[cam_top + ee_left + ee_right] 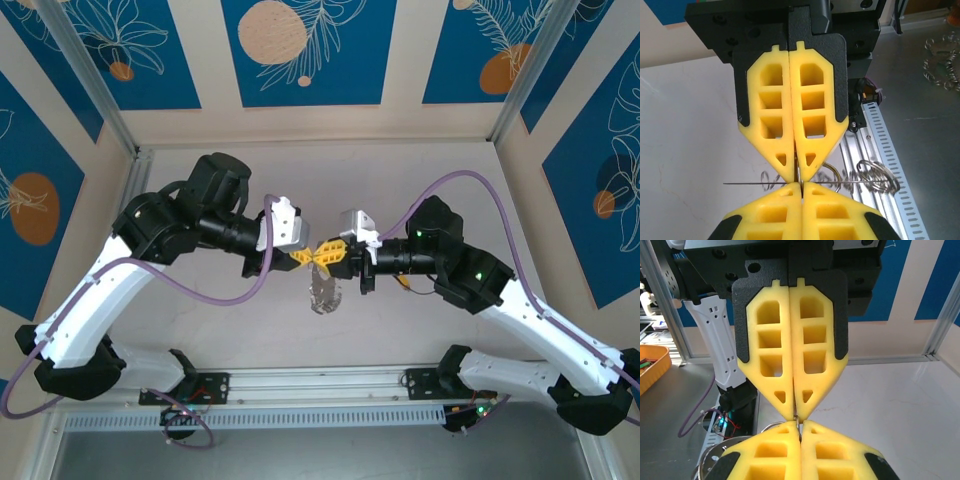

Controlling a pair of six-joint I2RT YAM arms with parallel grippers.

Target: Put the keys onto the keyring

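Keyring (323, 291) hangs in mid-air, clear of the table (420, 160), with both sets of my fingertips meeting directly above it. From the left wrist it shows edge-on as a thin level wire, with small silvery wire rings looped along it. Yellow-orange key: not located. It may be lost against my yellow fingers.

Left gripper (801, 188): fingers pressed together, nipping the keyring wire at the very tips. I judge it to be sharing the weight, since the right gripper's tips also hold the keyring.

Right gripper (800, 426): fingers likewise pressed together, nose to nose with the left just above the keyring. A sliver of metal sits in the seam at its tips. Whether that is hoop wire or a small ring on it, I cannot tell.

Reason for the arrangement, as I judge it: holding the keyring off the table lets the small rings dangle free. Gripping from opposite sides at one point lets the left gripper hand the keyring to the right. Pinching with the tips alone keeps the wire in sight of both wrist cameras.

Further from the keyring, a loose tangle of wire rings (940, 62) lies on the grey surface beside the slotted rail (885, 150).
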